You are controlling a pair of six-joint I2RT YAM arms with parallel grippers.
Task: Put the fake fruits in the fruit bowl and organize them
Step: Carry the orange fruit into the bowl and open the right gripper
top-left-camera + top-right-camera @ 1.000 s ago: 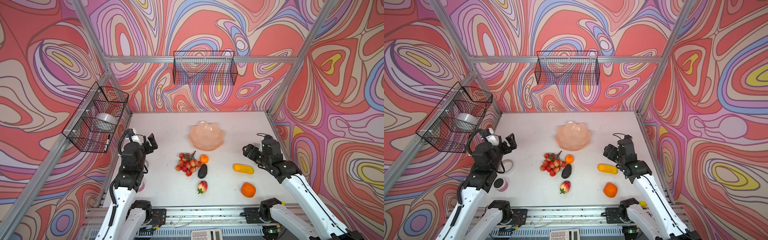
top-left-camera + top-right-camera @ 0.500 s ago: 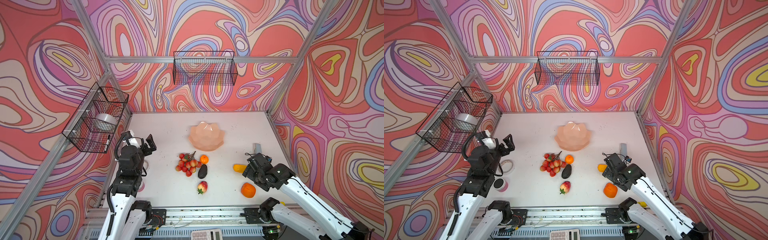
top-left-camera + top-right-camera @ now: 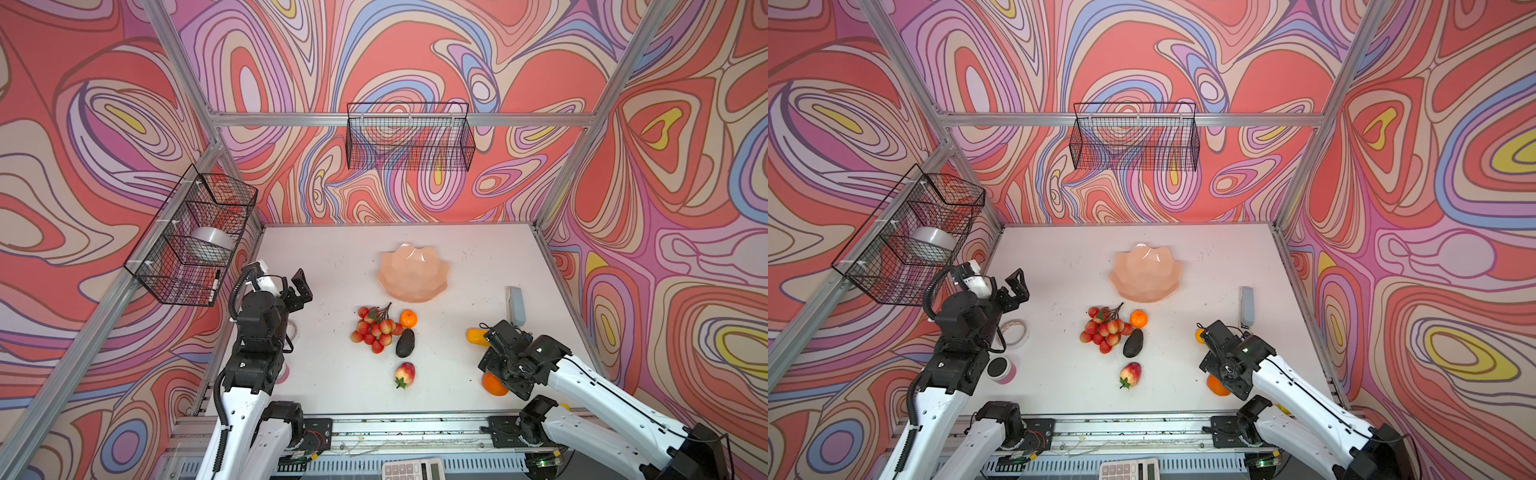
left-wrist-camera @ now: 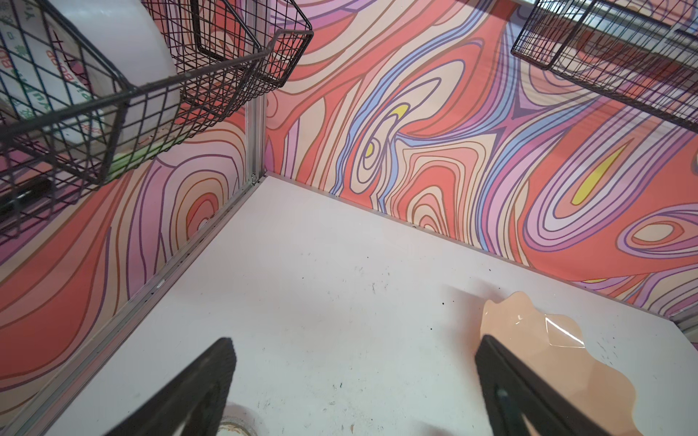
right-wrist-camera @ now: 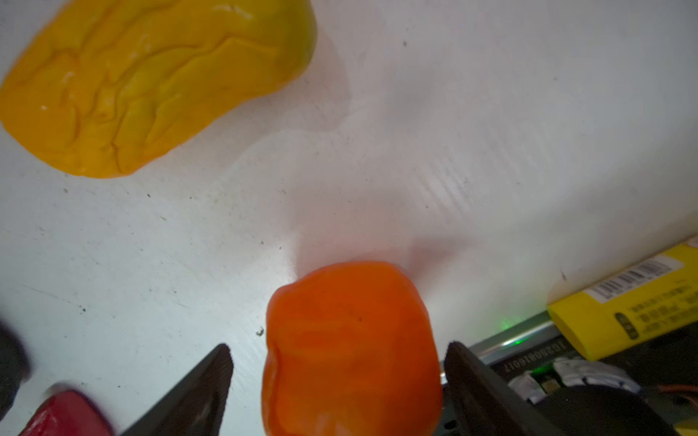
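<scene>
Nearest to you, at the front right of the white table [image 3: 332, 374], your right gripper [image 5: 337, 349] stood low over the large orange [image 5: 351, 339]. Its jaws were open and straddled the fruit, one finger on each side with a thin gap at both, so it held nothing. In both top views the wrist covered most of this orange [image 3: 492, 385], and only its lower part showed. A yellow packet with a barcode [image 5: 623, 302] lay at the table's front edge just beside it.

A little further in lay the long yellow-orange fruit [image 5: 151, 83], apart from the orange and half hidden under the same arm in a top view [image 3: 1200, 336]. More to the middle lay the red-yellow peach [image 3: 405, 373] on its own. Behind it was the dark avocado [image 3: 405, 343], just beside the bunch of small red-pink balls [image 3: 374, 328]. The smaller orange [image 3: 408, 318] sat close above the avocado.

On the left side your left gripper [image 4: 355, 341] hung above the table with its jaws spread wide and nothing between them. Below that arm were a tape roll [image 3: 1014, 330] and a pink cylinder with a black top [image 3: 1000, 369].

Farther back stood the fruit bowl [image 3: 413, 272] — pale peach, with pointed petals — and every fruit lay outside it. A grey flat object [image 3: 515, 305] lay to its right. Two black wire baskets hung on the walls, one at the left [image 3: 187, 249] and one at the back [image 3: 409, 137].
</scene>
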